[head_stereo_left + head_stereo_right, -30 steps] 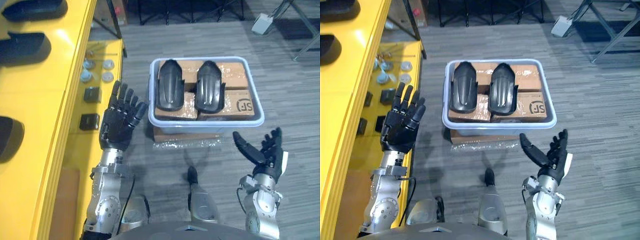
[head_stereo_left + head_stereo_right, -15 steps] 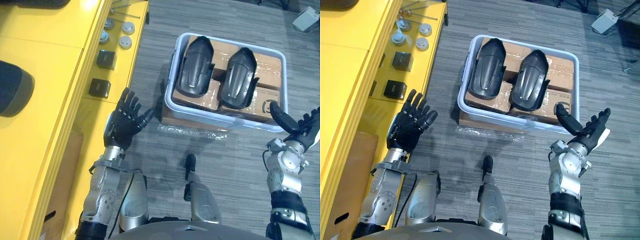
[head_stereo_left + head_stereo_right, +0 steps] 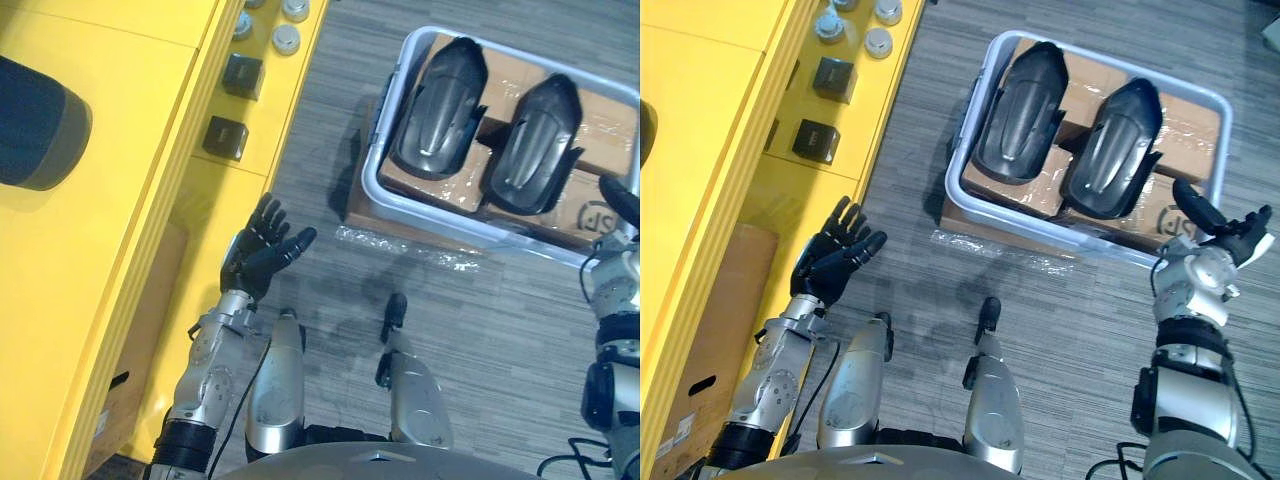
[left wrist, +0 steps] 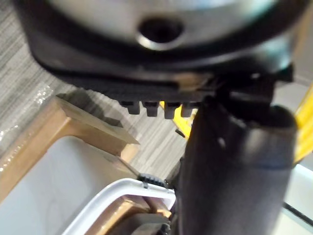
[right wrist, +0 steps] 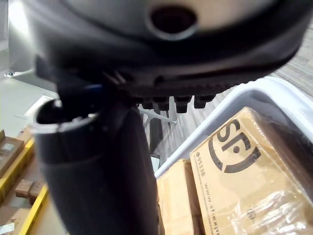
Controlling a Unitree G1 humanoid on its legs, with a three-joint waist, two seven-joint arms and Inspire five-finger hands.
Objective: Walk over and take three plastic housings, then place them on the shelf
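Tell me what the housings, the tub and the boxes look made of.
Housings: black moulded plastic, semi-gloss, with soft highlights on the curves.
Tub: pale plastic, judging by its smooth rolled rim.
Boxes: brown cardboard, apparently under clear film, going by the shiny wrinkles.

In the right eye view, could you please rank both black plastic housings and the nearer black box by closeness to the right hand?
1. Right black plastic housing, closest by.
2. Left black plastic housing, just beyond.
3. Black square box, on the yellow shelf.
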